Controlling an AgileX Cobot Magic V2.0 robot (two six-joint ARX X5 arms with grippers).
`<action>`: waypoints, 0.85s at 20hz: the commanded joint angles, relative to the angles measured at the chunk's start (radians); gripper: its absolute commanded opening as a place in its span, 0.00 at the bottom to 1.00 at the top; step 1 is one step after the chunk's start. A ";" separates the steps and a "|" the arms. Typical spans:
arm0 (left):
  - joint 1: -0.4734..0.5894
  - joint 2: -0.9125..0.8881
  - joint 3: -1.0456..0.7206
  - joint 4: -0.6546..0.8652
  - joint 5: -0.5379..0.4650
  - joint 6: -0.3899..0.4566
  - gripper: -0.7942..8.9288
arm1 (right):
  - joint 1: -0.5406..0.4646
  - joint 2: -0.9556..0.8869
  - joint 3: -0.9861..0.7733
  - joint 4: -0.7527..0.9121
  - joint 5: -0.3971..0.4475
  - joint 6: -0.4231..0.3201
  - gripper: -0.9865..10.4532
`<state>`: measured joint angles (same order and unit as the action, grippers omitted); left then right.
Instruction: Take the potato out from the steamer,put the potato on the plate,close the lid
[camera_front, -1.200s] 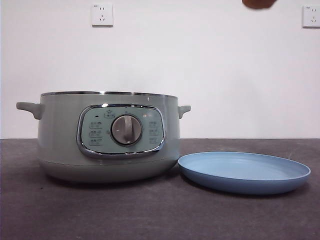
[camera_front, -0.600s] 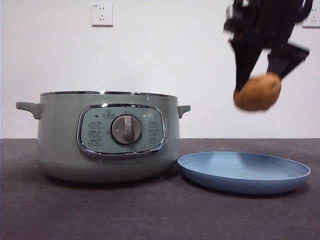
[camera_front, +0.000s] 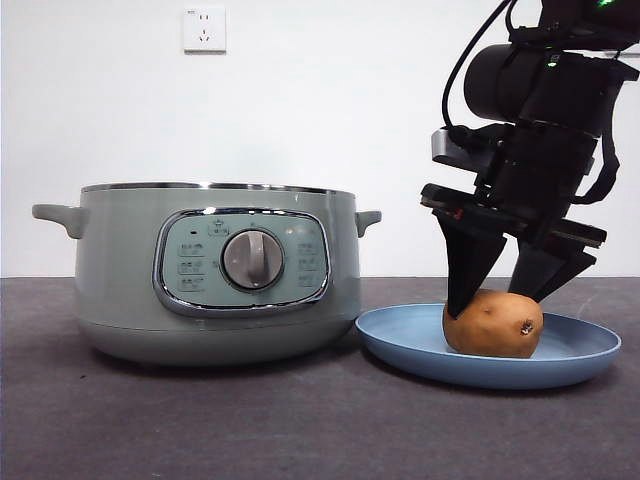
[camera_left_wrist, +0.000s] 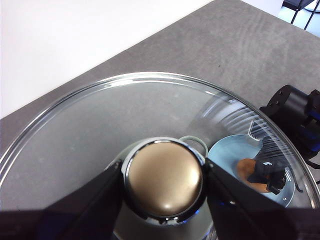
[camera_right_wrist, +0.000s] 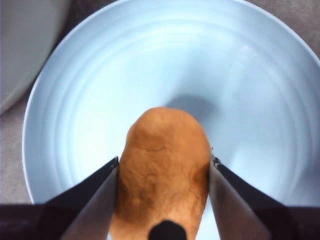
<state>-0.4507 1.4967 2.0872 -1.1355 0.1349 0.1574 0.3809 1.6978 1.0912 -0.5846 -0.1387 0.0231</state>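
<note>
The brown-orange potato lies on the light-blue plate, to the right of the sage-green steamer, which stands open. My right gripper reaches down over the plate, shut on the potato, with a jaw against each side, above the plate's middle. My left gripper is shut on the knob of the glass lid and holds it up in the air, out of the front view. Through the glass the plate and potato show below.
The dark grey table runs to a white wall with a socket. The steamer's wall lies close beside the plate. The right arm's black body rises above the plate.
The right gripper has come down from the top right with the potato. The potato now rests on the plate. The steamer and plate have not moved.
</note>
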 joint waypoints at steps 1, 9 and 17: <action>0.001 -0.013 0.010 0.042 0.005 0.012 0.07 | 0.000 0.026 -0.026 -0.006 0.012 0.014 0.19; 0.001 -0.013 0.010 0.045 0.005 0.012 0.07 | -0.001 -0.010 0.028 -0.071 0.014 0.014 0.55; 0.001 0.010 0.007 0.093 0.006 0.016 0.07 | -0.001 -0.320 0.122 -0.145 0.014 0.023 0.55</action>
<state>-0.4507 1.5040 2.0872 -1.0885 0.1352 0.1577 0.3786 1.3796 1.2114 -0.7311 -0.1272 0.0349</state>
